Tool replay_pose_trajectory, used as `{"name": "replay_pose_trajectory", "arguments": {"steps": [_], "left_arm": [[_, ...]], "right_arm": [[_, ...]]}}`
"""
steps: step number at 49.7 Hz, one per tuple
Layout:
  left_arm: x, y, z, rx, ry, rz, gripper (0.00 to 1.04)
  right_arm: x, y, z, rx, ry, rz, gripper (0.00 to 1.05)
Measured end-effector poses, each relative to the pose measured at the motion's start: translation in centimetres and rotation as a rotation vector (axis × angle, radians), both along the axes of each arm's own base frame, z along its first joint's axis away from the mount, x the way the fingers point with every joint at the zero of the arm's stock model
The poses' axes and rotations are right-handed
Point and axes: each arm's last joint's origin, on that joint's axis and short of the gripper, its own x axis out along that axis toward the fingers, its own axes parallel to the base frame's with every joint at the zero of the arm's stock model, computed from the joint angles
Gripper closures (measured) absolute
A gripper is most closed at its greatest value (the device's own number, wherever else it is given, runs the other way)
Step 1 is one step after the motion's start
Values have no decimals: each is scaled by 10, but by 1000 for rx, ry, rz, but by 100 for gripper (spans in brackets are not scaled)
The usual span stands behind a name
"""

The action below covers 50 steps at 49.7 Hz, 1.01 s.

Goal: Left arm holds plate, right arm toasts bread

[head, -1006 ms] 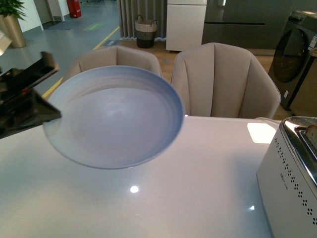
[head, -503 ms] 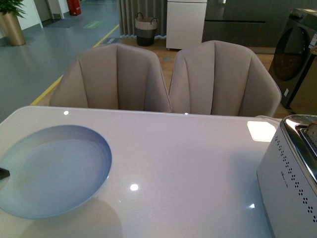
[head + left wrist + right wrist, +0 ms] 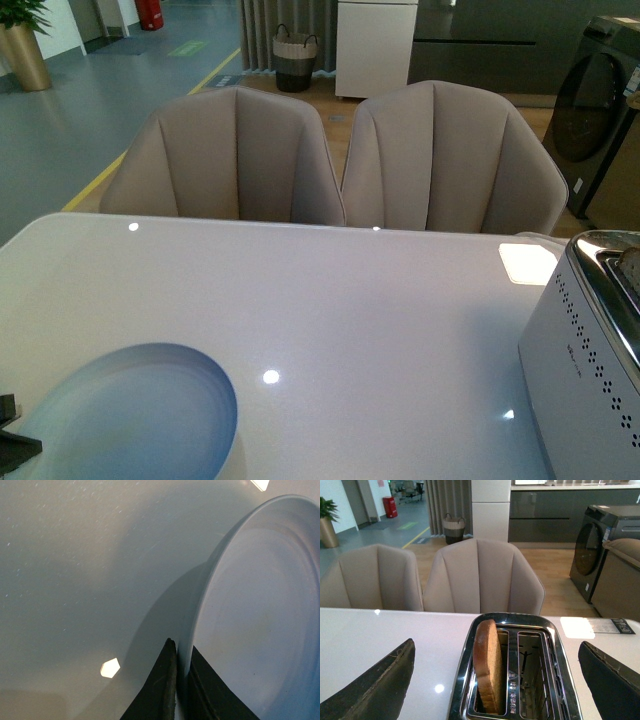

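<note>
1. Plate (image 3: 140,415): pale blue-grey, round, faint rings; lower left of the front frame, low over the bench (image 3: 380,330) and partly cut by the frame edge. In the left wrist view the plate (image 3: 260,620) fills the right side, its rim running up to the upper right corner.
2. Left gripper (image 3: 181,690): black jaws closed narrowly on the plate rim, one jaw on either face; only a black corner of it (image 3: 12,440) shows at the lower left edge of the front frame.
3. Bread (image 3: 489,667): one brown slice, standing on edge and slightly tilted in the left-hand slot of the toaster (image 3: 515,625), centre-bottom of the right wrist frame; the other slot is beside it.
4. Toaster, front view (image 3: 585,360): white perforated side, chrome top, lower right of the frame.
5. Right gripper (image 3: 500,680): jaws spread wide, one tip at the lower left and one at the lower right of its frame, gripping nothing, the toaster between them.
6. Chairs (image 3: 340,155): two beige, behind the bench, upper middle.
</note>
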Motion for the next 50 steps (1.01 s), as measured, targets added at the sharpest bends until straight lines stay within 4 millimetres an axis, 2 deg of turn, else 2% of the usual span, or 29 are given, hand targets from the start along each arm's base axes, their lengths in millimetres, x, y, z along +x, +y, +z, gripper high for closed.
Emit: {"name": "replay_pose_trajectory", "arguments": {"steps": [8,22,32,41,46,50], "left_arm": [[-11,3,-17,6,20,2,102],[-15,1,-29,2,-6,-12,102],[-16,-3,-29,15,-45,-26,102],[-19,-7,-29,8,-44,-39,75],[-20,-7,-23,8,-59,-41,54],[-17,-4,-10,12,-93,-31,36]], "right_arm": [[0,0,0,0,0,0,9],[0,0,0,0,0,0,9],[0,0,0,0,0,0,9],[0,0,0,0,0,0,9],[0,0,0,0,0,0,9],[0,0,0,0,0,0,9]]}}
